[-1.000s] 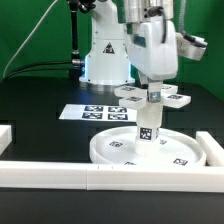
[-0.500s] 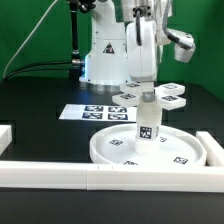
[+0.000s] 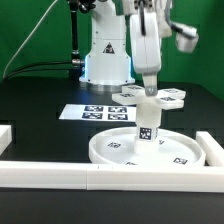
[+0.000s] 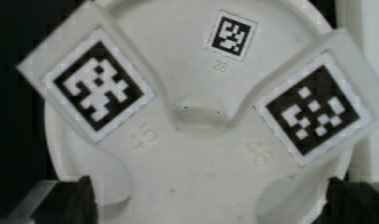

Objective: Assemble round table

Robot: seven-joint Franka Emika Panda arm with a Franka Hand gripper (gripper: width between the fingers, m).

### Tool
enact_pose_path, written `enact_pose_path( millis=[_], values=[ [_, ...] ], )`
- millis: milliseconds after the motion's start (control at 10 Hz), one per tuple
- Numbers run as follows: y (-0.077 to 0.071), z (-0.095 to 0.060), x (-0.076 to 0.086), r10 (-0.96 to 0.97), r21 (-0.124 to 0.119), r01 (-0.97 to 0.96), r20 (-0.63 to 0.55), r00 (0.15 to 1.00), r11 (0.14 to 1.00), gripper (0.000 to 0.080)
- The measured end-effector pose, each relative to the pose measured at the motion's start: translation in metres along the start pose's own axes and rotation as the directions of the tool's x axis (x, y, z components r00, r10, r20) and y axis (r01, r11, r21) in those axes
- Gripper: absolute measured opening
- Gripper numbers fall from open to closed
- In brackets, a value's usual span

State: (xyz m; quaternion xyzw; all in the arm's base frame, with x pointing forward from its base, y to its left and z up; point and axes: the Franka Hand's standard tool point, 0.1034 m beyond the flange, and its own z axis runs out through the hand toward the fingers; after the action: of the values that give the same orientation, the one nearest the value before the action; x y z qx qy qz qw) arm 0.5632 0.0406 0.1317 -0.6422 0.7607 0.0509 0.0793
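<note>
The large rimmed round disc (image 3: 112,152) lies flat on the black table. The short thick post (image 3: 147,125) stands upright at its centre. The cross-shaped piece (image 3: 168,96) sits on top of the post, its tagged lobes spread out level. My gripper (image 3: 150,88) rises straight up from the middle of that piece. In the wrist view the cross-shaped piece (image 4: 195,110) fills the picture, and my dark fingers (image 4: 58,200) show at its two sides, with the gripper (image 4: 207,202) wide open. The post is hidden under the piece there.
The marker board (image 3: 95,112) lies behind the disc towards the exterior view's left. A long white rail (image 3: 90,178) runs along the front, with shorter rails at the left (image 3: 5,135) and right (image 3: 215,148). The robot's base (image 3: 105,55) stands behind.
My hand has turned about its vertical axis over the post, showing a narrower side now. The disc and post have stayed in place.
</note>
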Motion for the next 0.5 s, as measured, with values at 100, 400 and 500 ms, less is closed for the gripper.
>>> enact_pose_path(
  millis=[100,400,500],
  values=[
    [-0.0003,-0.0042,-0.0028,-0.014,0.007,0.014,0.009,1.000,1.000,0.0647],
    [0.0007,-0.0005,-0.0018,-0.128,0.002,0.128,0.006,0.992,0.992,0.0648],
    [0.0007,-0.0005,-0.0015,-0.232,-0.006,0.232,0.004,0.973,0.973,0.0648]
  ],
)
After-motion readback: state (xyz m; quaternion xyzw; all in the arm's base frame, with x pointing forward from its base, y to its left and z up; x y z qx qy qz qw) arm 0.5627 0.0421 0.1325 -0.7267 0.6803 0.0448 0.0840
